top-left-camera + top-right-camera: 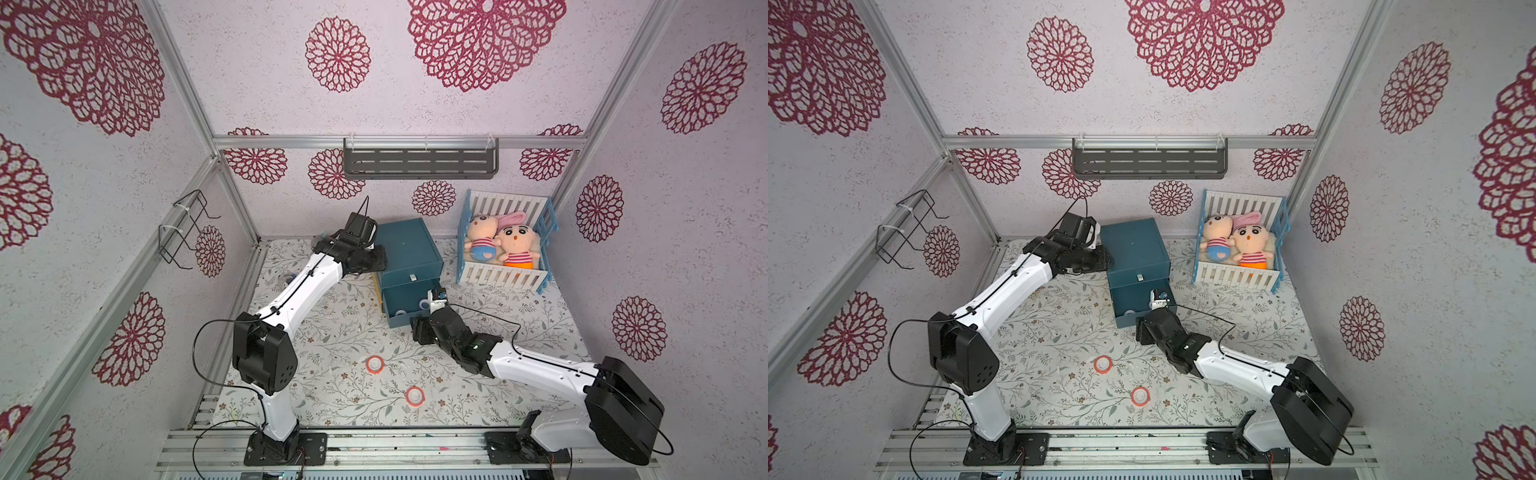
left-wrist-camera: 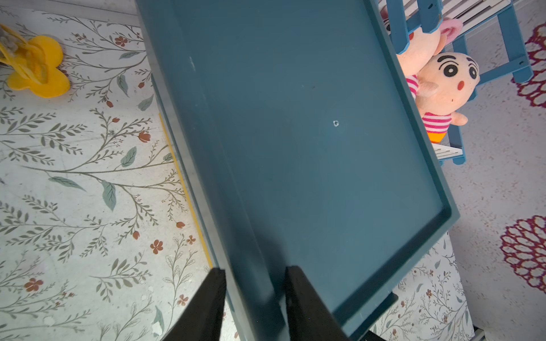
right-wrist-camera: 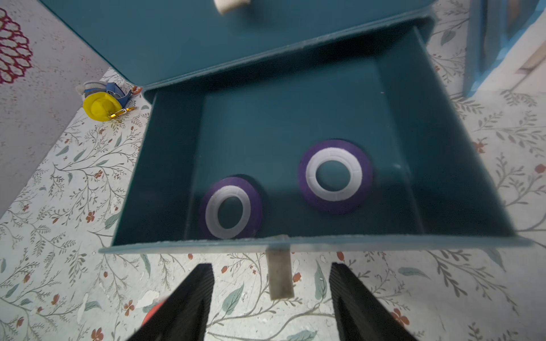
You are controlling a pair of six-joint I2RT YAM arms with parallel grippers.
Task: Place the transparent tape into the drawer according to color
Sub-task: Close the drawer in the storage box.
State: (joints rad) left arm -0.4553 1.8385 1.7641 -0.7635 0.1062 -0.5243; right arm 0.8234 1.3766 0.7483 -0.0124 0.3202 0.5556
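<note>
We find no text, label, brand, number or sign that we can read on the blue drawer cabinet (image 1: 409,249), the purple tape rings (image 3: 335,176) or the plush dolls (image 1: 515,245).

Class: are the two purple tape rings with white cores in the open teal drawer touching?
Apart. The right wrist view shows bare drawer floor between the front purple ring and the deeper purple ring.

White arms (image 1: 303,286), black joints (image 1: 266,357)
</note>
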